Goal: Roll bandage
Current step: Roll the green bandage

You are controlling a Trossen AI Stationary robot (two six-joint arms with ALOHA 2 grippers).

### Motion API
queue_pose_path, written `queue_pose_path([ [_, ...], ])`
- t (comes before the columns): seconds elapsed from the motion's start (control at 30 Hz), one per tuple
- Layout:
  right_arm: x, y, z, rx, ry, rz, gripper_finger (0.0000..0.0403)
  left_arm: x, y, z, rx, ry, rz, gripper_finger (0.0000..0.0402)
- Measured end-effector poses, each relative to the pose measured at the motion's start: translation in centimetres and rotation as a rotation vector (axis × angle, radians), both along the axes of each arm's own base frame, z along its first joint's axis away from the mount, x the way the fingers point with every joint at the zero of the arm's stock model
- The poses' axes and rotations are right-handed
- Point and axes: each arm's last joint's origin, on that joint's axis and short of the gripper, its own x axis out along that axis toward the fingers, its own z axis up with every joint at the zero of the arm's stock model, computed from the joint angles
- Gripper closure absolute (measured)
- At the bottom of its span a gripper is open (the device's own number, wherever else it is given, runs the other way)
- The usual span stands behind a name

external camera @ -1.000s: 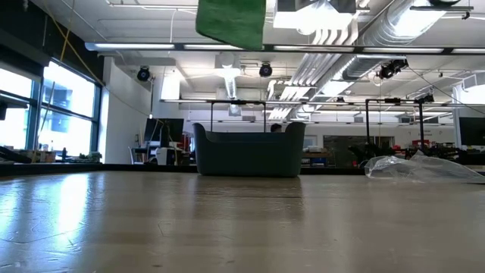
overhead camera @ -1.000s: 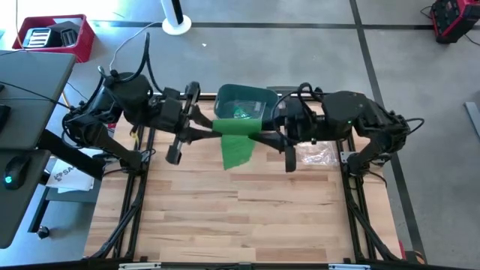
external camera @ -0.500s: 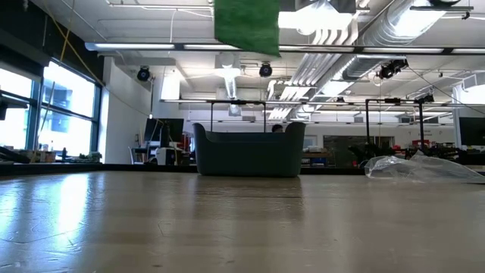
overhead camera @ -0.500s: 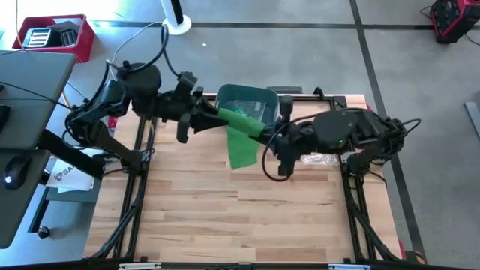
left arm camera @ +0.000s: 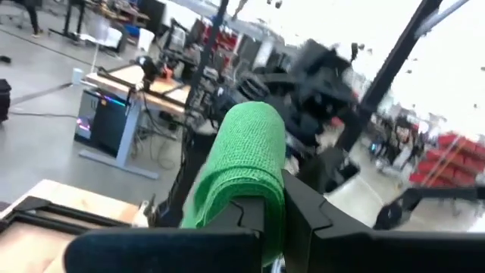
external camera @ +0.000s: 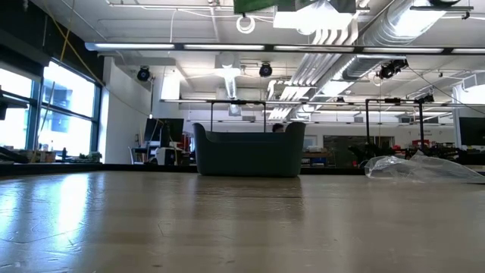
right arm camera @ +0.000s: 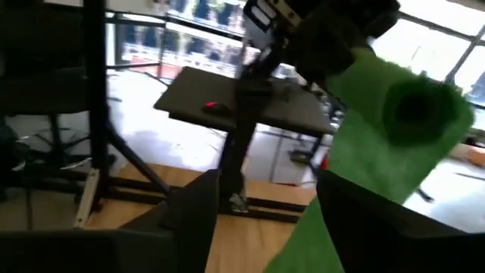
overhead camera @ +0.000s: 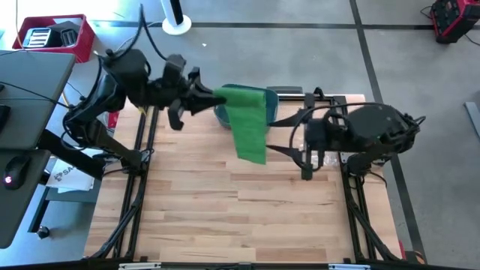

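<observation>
A green bandage (overhead camera: 249, 127) is held high above the table's far middle, in front of a dark bin (external camera: 248, 149). Its rolled part (left arm camera: 254, 144) sits in my left gripper (overhead camera: 214, 97), which is shut on it and reaches in level from the table's left. A loose tail (overhead camera: 253, 146) hangs down from the roll; only its lower edge (external camera: 254, 5) shows in the low view. My right gripper (overhead camera: 279, 135) stands open to the right of the tail, clear of it, with the roll's end (right arm camera: 417, 106) ahead of it. My left gripper pinches the bandage's rolled part (left arm camera: 258, 193) between its two fingers (left arm camera: 303, 220). The fingers come level from the table's left and lie along the roll, which sticks out past them. The roll is lifted clear, and the tail hangs slack below it.
The dark bin (overhead camera: 271, 97) stands at the table's far edge, partly under the bandage. A crumpled clear plastic bag (external camera: 420, 167) lies on the far right of the table. The near half of the wooden tabletop (overhead camera: 240, 217) is bare.
My right gripper has let go of the bandage, opened and drawn back toward the table's right edge. My left gripper has rolled about its own line and swung the roll toward the far edge. The bandage now hangs from the left gripper alone, its lower edge higher than before.
</observation>
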Motion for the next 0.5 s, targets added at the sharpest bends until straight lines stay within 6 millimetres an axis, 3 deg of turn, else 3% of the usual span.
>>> queue_pose_path([
  [0.23,-1.7,-0.6,0.7,-0.087,-0.028,-0.308,0.0183,-0.9,0.7,0.9,-0.102,-0.056,-0.029,0.0385],
  [0.5,1.9,-1.3,0.2,-0.247,-0.03,-0.272,0.0184,-1.0,0.6,1.2,-0.143,-0.084,-0.067,0.0384],
])
